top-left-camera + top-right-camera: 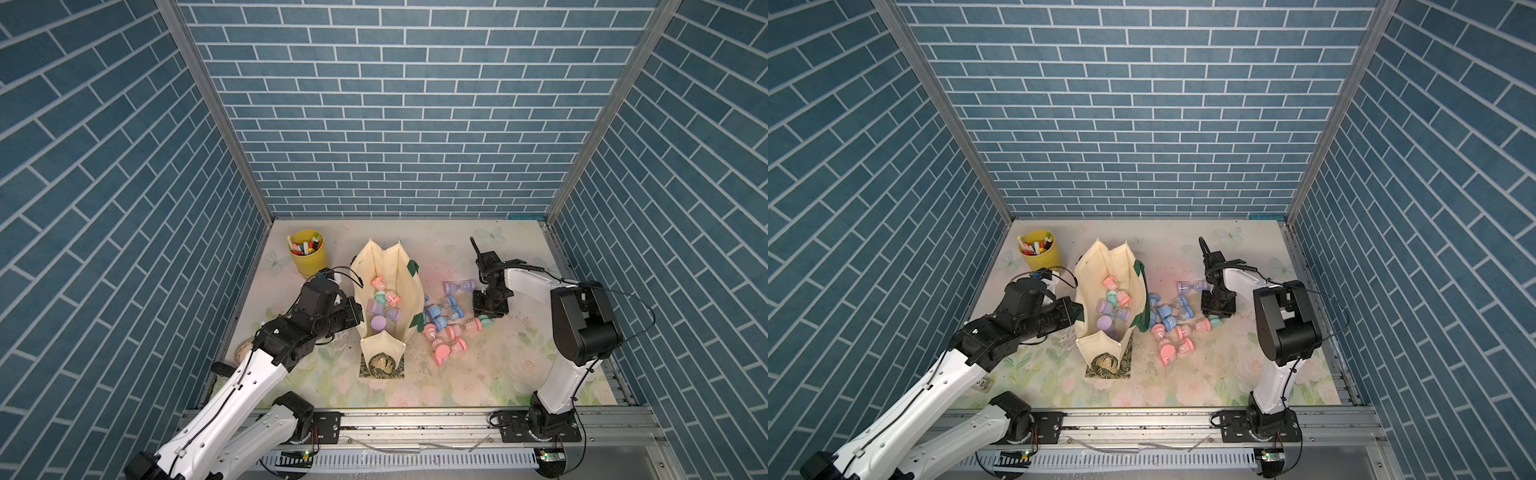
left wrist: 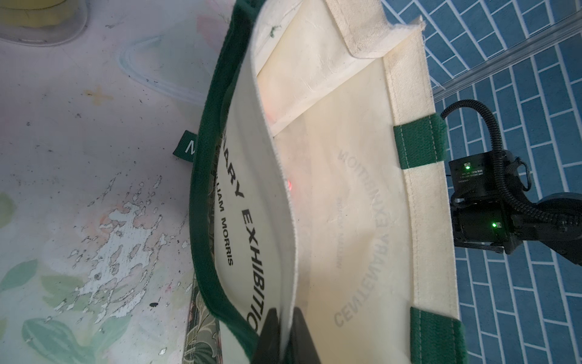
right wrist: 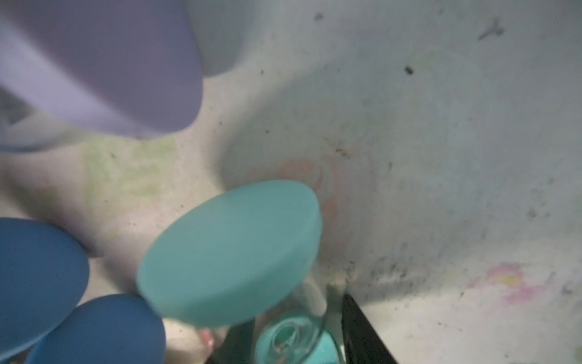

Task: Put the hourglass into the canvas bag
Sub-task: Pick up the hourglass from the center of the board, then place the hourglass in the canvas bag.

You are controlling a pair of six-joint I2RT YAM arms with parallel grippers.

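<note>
Both top views: canvas bag (image 1: pixel 409 286) open on the table (image 1: pixel 478 374), tool tips hidden. Left wrist: we see the left tool (image 2: pixel 286 313) clamped on the bag rim. Right wrist: right tool (image 3: pixel 297 315) closed round the teal hourglass (image 3: pixel 230 252), which lies on the table.

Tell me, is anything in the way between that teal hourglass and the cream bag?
Down low, yes: blue hourglasses lie between the teal hourglass, which the right gripper clasps, and the canvas bag, whose wall stands up. Above them nothing visible blocks; the left gripper pinches the rim, mouth open.
</note>
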